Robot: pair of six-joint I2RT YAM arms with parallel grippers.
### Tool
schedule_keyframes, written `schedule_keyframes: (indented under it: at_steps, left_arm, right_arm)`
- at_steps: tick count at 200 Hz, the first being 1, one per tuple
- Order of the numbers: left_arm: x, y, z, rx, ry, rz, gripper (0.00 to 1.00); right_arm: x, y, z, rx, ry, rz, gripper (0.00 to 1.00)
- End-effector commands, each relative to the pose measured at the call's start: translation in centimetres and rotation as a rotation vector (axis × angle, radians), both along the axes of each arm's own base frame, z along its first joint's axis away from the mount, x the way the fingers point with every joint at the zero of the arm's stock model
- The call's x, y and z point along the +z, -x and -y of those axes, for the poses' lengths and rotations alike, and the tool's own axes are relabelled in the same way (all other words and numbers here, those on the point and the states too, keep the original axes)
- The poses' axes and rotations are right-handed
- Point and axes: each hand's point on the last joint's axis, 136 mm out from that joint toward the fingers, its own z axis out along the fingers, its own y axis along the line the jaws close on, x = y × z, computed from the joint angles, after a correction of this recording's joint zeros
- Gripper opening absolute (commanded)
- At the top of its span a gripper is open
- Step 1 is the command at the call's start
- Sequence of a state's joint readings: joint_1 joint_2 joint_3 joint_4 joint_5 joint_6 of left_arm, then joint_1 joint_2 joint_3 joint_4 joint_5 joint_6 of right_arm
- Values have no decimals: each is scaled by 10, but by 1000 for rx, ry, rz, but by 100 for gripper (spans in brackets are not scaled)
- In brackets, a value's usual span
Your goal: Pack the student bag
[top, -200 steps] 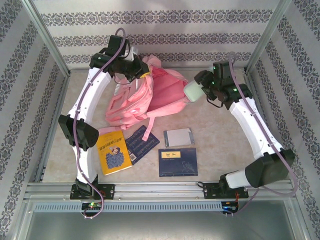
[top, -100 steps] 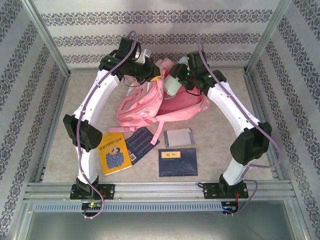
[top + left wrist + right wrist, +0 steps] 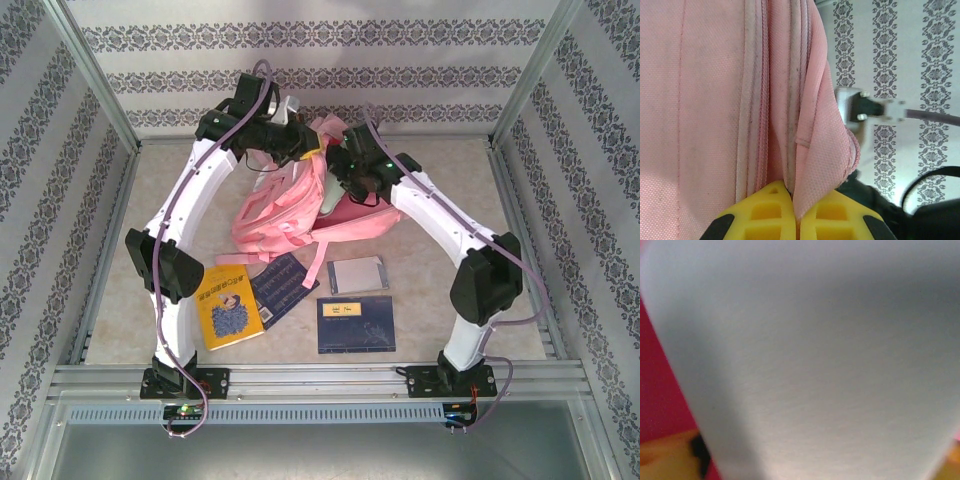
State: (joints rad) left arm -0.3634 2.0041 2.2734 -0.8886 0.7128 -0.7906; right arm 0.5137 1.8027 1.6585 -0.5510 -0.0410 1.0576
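One pink student bag sits at the far middle of the desk, its mouth raised. The left end effector is clenched on the fabric edge beside the zip and holds the opening up. The right end effector reaches into that mouth, with a pale grey object close against its camera. I cannot tell whether it is grasping or released.

The step in hand looks like placing this object inside. Next, the right arm must back out without snagging fabric. Then it can fetch the yellow book, dark blue book, grey pad or navy book, which lie nearer the bases.
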Motion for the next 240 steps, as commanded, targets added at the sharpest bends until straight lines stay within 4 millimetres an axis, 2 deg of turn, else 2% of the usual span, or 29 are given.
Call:
schedule_keyframes:
  at_steps: [1, 32, 60, 85, 99, 132, 160, 188, 215, 240]
  left_arm:
    - [75, 1, 9, -59, 140, 227, 0]
    - [73, 1, 7, -59, 132, 224, 0]
    - [72, -1, 5, -53, 129, 223, 0]
    - [69, -3, 0, -41, 120, 217, 0]
    - [63, -6, -5, -25, 101, 206, 0]
    - [45, -19, -22, 36, 50, 167, 0]
    - [40, -35, -34, 80, 4, 187, 0]
    - [27, -51, -39, 107, -28, 181, 0]
    - [9, -63, -37, 117, -39, 154, 0]
    - [-11, -71, -34, 115, -102, 148, 0]
  right_arm:
    - [-1, -7, -17, 15, -25, 25, 98]
    - [5, -7, 0, 6, 1, 60, 98]
    - [9, -8, 7, 13, -24, 79, 98]
    - [25, -6, 6, 79, -2, 134, 98]
    - [40, -4, 6, 124, 17, 182, 98]
    - [80, 13, 13, 217, 85, 320, 98]
    - [92, 41, 16, 304, 109, 386, 98]
    - [78, 71, 26, 351, 139, 353, 93]
    - [52, 99, 49, 333, 187, 298, 90]
    - [27, 124, 61, 345, 191, 244, 88]
